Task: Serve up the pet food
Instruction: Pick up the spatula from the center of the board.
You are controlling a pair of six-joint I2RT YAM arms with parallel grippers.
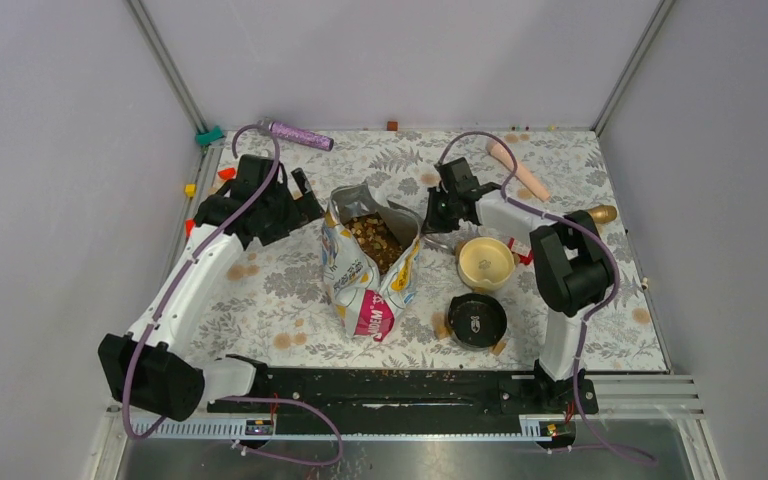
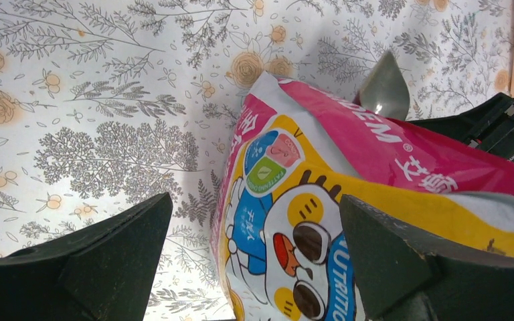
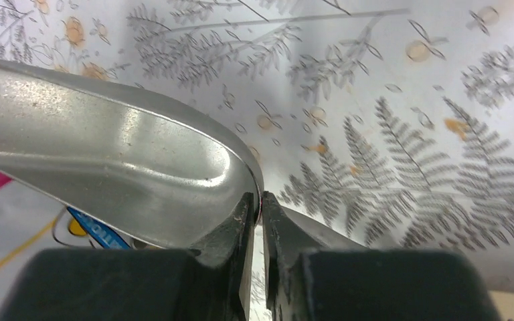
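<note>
Near right on the floral worktop (image 1: pixel 260 290): black round dish (image 1: pixel 476 320), with a cream bowl (image 1: pixel 486 263) just beyond it. Centre: printed bag (image 1: pixel 360 290) stands open, pet food (image 1: pixel 375 238) heaped inside it. Right end effector (image 3: pixel 261 200) is pressed together, pinching a silver metal scoop on the bag's right. Left end effector (image 2: pixel 255 199) is spread wide at the bag's left side; contact unclear. Far: purple stick (image 1: pixel 298 133) left, peach stick (image 1: pixel 515 168) right.

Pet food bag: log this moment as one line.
bag open, kibble inside | right gripper shut on metal scoop | left gripper open beside bag, holding nothing | bowl empty
</note>
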